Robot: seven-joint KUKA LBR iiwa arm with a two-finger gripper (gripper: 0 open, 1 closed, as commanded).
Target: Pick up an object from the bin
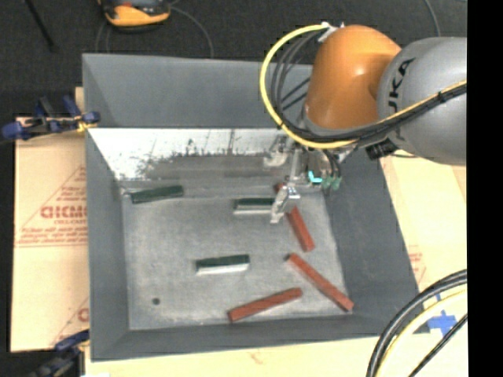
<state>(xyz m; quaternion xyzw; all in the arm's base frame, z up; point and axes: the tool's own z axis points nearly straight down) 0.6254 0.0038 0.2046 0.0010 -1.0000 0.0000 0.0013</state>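
Noted nearest the front wall of the grey metal bin (236, 340): a long red-brown bar (265, 304) lying flat and slightly slanted, with a small dark speck (156, 301) well to its left. Just right of it, apart, a slanted red-brown bar (321, 283) running toward the front right corner. Farther in, near mid-floor, a middle green bar (222, 265), flat and clear of the others. Beyond that, a short red-brown bar (301, 232), narrow, straight-edged, angled, right of centre. Gripper (281, 203) down at its far end, just beside the right end of a nearby green bar (253, 206); open or closed not determinable, contact not determinable. Against the back left, a far-left green bar (156, 194). Floor speckled grey; back wall pale with dark scuffs. Above, orange cover (346, 77) and looped yellow cable (271, 93). Beyond the bin, dark floor with an orange-and-black device (134, 2).
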